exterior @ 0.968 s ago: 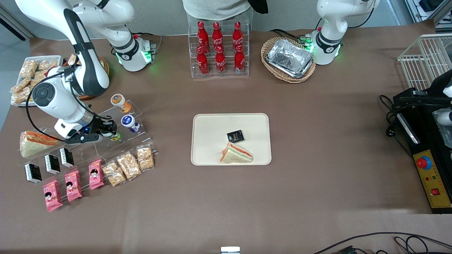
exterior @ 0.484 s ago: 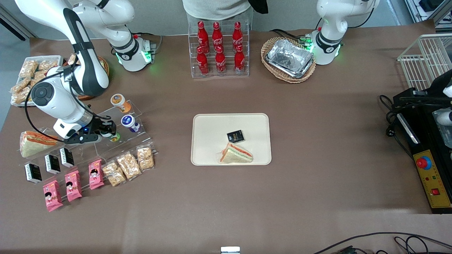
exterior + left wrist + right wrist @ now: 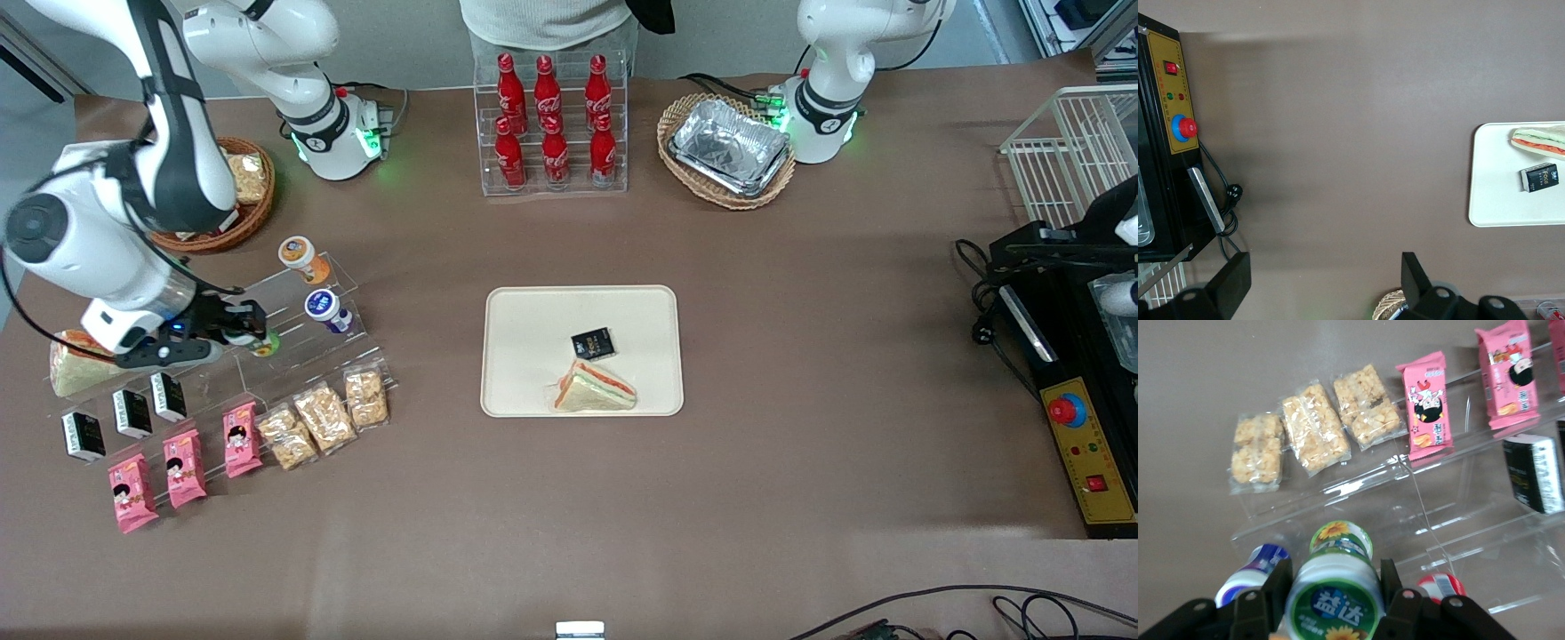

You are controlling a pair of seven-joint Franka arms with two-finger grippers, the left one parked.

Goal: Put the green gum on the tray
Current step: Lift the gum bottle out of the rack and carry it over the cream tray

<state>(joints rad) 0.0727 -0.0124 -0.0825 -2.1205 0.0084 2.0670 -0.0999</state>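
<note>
My right gripper (image 3: 252, 333) is shut on the green gum (image 3: 264, 342), a small tub with a green-rimmed white lid, and holds it above the clear acrylic display steps (image 3: 293, 356) toward the working arm's end of the table. In the right wrist view the green gum (image 3: 1335, 587) sits between the two black fingers (image 3: 1278, 583), lifted off the steps. The cream tray (image 3: 533, 320) lies in the middle of the table with a sandwich (image 3: 594, 388) and a small black packet (image 3: 593, 342) on it.
A blue-lidded tub (image 3: 322, 308) and a red-lidded tub (image 3: 298, 252) stay on the display steps. Snack bars (image 3: 324, 413), pink packets (image 3: 182, 462), black packets (image 3: 132, 411) and a sandwich (image 3: 71, 369) lie around the steps. Cola bottles (image 3: 551, 120) and a foil-tray basket (image 3: 727, 147) stand farther back.
The right arm has risen and drawn back toward its end of the table, lifting the green gum off the display steps.
</note>
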